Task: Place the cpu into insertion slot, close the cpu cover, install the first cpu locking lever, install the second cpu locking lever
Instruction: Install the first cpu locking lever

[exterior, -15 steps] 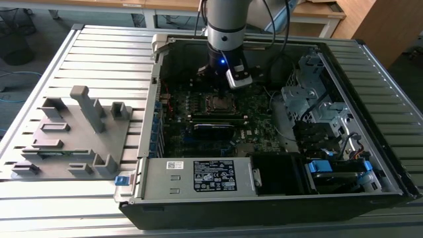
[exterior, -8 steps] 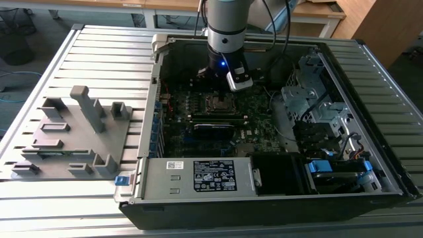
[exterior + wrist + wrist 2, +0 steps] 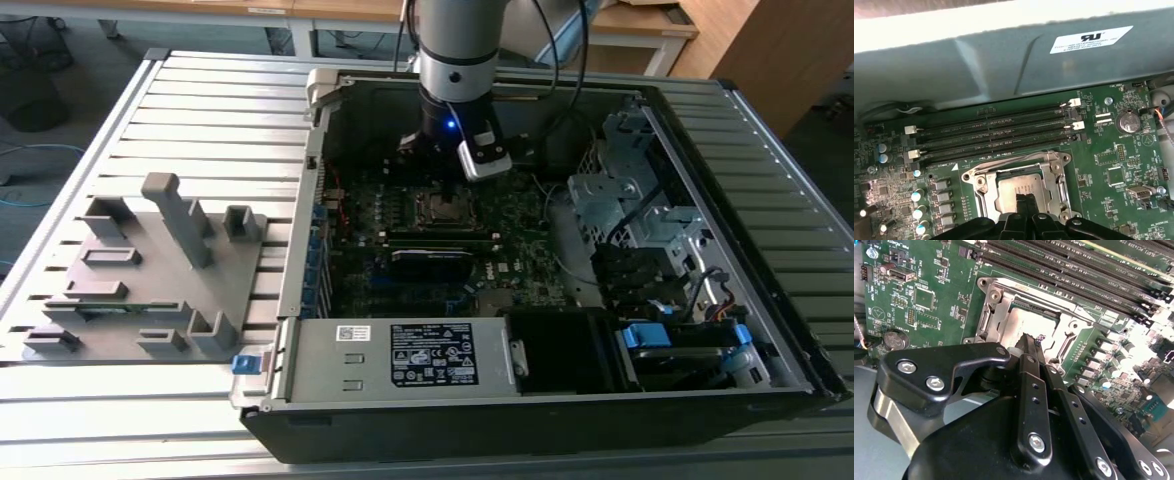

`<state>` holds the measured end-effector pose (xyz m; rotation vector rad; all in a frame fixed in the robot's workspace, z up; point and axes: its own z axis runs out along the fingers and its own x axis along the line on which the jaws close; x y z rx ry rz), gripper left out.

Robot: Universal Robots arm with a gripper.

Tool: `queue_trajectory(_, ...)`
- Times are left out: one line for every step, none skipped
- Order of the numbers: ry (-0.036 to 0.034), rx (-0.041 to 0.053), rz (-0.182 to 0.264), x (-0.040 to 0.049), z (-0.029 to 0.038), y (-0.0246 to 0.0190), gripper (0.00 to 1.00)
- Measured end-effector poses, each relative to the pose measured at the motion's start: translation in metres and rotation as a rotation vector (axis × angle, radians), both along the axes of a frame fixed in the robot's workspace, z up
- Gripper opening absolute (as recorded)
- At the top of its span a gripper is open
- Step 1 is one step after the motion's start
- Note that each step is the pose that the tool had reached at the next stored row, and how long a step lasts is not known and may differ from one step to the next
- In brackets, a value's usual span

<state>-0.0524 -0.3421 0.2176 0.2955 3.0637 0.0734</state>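
Observation:
The insertion slot (image 3: 441, 207) sits mid-board inside the open computer case. In both wrist views the cpu (image 3: 1013, 186) (image 3: 1040, 320) lies in it, its pale grey face showing through the window of the cpu cover (image 3: 1055, 176) (image 3: 1004, 305), which lies flat over the socket. A thin silvery locking lever (image 3: 1004, 162) runs along the socket's side toward the memory slots. My gripper (image 3: 1026, 199) (image 3: 1032, 342) hangs just above the socket's edge, its black fingers pressed together with nothing between them.
Several long black memory slots (image 3: 999, 132) lie beside the socket, with the grey case wall (image 3: 1004, 65) behind them. A coin battery (image 3: 1127, 121) and capacitors (image 3: 919, 197) stand nearby. In the exterior view a grey parts fixture (image 3: 147, 270) stands left of the case and a drive cage (image 3: 627, 200) on the right.

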Motion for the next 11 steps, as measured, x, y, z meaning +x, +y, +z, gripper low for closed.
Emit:
queue_trajectory(-0.0001,0.0000,0.000,0.0000,0.0013,0.0000,0.10)
queue_trajectory(0.0000,0.0000,0.000,0.0000,0.0028,0.0000,0.10)
queue_trajectory(0.0000,-0.0001,0.000,0.0000,0.0040,0.0000,0.10)
queue_trajectory(0.0000,-0.0001,0.000,0.0000,0.0052,0.0000,0.10)
queue_trajectory(0.0001,-0.0001,0.000,0.0000,0.0064,0.0000,0.10)
queue_trajectory(0.0001,-0.0001,0.000,0.0000,0.0075,0.0000,0.10)
queue_trajectory(0.0000,-0.0001,0.000,0.0000,0.0083,0.0000,0.10)
queue_trajectory(0.0000,0.0001,0.000,0.0000,0.0085,0.0000,0.10)
queue_trajectory(-0.0001,-0.0004,0.000,0.0000,0.0084,0.0000,0.10)
queue_trajectory(-0.0001,-0.0045,0.000,0.0001,0.0084,0.0001,0.10)
queue_trajectory(0.0001,-0.0126,0.000,0.0000,0.0086,0.0000,0.10)
